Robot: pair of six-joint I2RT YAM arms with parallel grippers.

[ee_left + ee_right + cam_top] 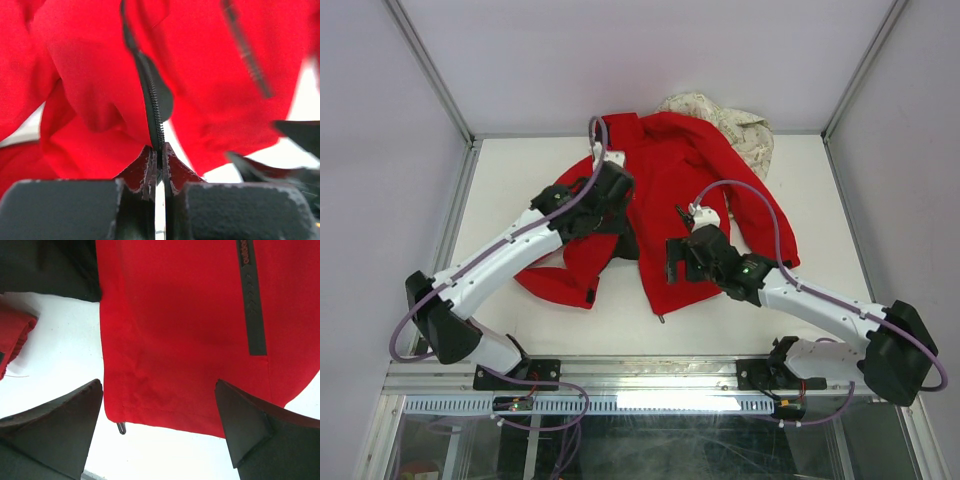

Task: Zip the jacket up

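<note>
From above, the jacket [690,180] lies on the table [520,170], front unzipped. The left gripper [159,150] is clamped on the zipper teeth [155,107]. The right gripper [159,387] gapes empty over the hem [165,415]; zipping seems wholly ahead.

Jacket [680,180] on table [520,170], 2nd garment [745,130] behind it, L pincer [159,157] on zip [152,95], R pincer [159,390] over hem [165,412]

At lower centre, our left pincer [159,162] is pinched tight on the dark zipper strip [156,107] of the jacket [90,75]. Red fabric fills the frame, and we see white table [302,97] at right.
</note>
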